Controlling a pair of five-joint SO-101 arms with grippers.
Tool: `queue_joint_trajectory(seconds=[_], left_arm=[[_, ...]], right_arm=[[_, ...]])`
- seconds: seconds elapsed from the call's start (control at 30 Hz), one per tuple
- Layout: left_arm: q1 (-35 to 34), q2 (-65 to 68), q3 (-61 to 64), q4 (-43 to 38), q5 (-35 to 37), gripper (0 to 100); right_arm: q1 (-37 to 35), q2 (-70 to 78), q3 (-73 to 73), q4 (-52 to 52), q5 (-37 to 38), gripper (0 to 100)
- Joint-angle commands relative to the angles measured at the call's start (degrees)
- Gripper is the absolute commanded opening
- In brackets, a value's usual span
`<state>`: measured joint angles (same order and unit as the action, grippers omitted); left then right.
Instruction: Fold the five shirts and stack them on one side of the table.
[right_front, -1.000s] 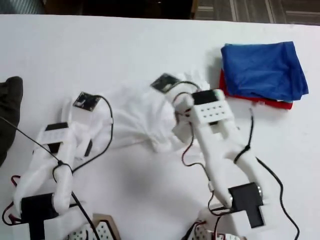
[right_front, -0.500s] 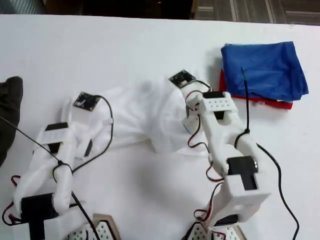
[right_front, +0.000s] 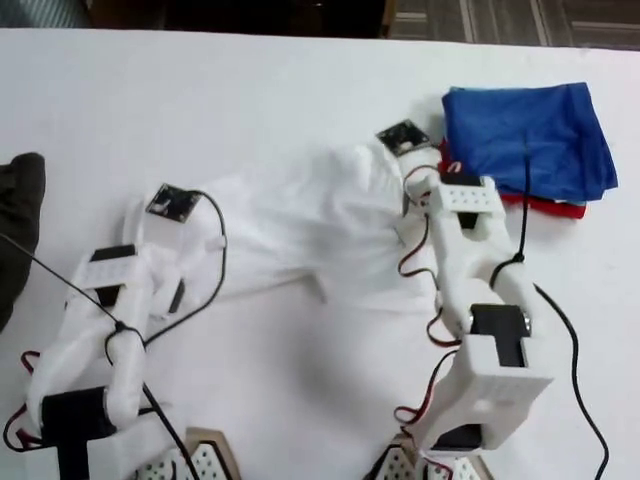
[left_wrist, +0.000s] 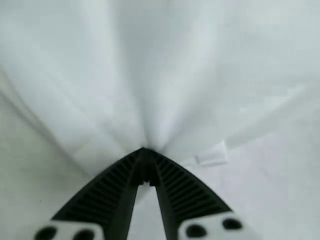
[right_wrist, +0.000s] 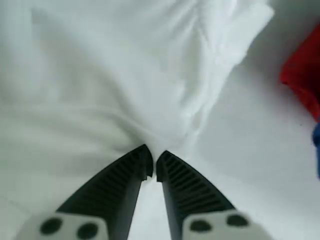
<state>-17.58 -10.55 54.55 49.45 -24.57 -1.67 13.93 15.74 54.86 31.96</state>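
You have the white shirt (right_front: 300, 225) strung across the middle of the table (right_front: 200, 90) between your two claws, and it is bunched rather than flat. The left gripper (left_wrist: 144, 156) is pinched tight on a gather of the cloth, with creases fanning out from its tips. The right gripper (right_wrist: 151, 159) is closed down to a thin slit with a fold of the same shirt caught at its tips, near the edge of the shirt that lies closest to the stack. That stack, a folded blue shirt (right_front: 525, 135) lying on a red shirt (right_front: 545, 207), sits on the right arm's side of the table, just beside the right gripper. A dark garment (right_front: 20, 200) waits at the opposite edge. My reading is that you are spreading the shirt out before the first fold. Draw the two grips apart evenly and low over the table until the slack leaves the middle, and stop as soon as the cloth goes taut (a thin pinch like the right one could slip under a harder pull). Mind the right arm's travel: much closer to the stack and the wrist or its cable may nudge the blue shirt askew. Lay the cloth down flat before you let go, both sides together, so that it does not spring back into a heap.
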Motion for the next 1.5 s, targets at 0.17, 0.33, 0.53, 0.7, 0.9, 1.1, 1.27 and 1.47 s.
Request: queue_joint_trajectory(seconds=[0.17,0.33,0.53,0.7,0.9,1.1,1.27,1.47], left_arm=[[-0.18,0.09,0.22,-1.41,0.53,3],[-0.18,0.09,0.22,-1.41,0.53,3],[-0.18,0.09,0.22,-1.41,0.53,3],[-0.18,0.09,0.22,-1.41,0.53,3],[-0.18,0.09,0.22,-1.41,0.53,3],[-0.18,0.09,0.22,-1.41,0.53,3],[-0.18,0.09,0.22,-1.41,0.53,3],[-0.18,0.09,0.22,-1.41,0.53,3]], right_arm=[[0.92,-0.22,-5.10,-0.31,0.53,3.8],[0.84,-1.27,-5.80,5.67,0.53,22.2],[-1.63,-8.31,-6.95,16.13,0.44,18.8],[-9.71,-11.47,-0.53,18.15,0.53,18.4],[-14.73,-11.56,6.86,12.79,0.44,18.4],[-20.44,-13.14,11.43,15.69,6.24,18.7],[-23.60,-15.60,13.27,16.04,14.15,18.7],[-23.60,-14.46,14.51,16.13,22.15,18.7]])
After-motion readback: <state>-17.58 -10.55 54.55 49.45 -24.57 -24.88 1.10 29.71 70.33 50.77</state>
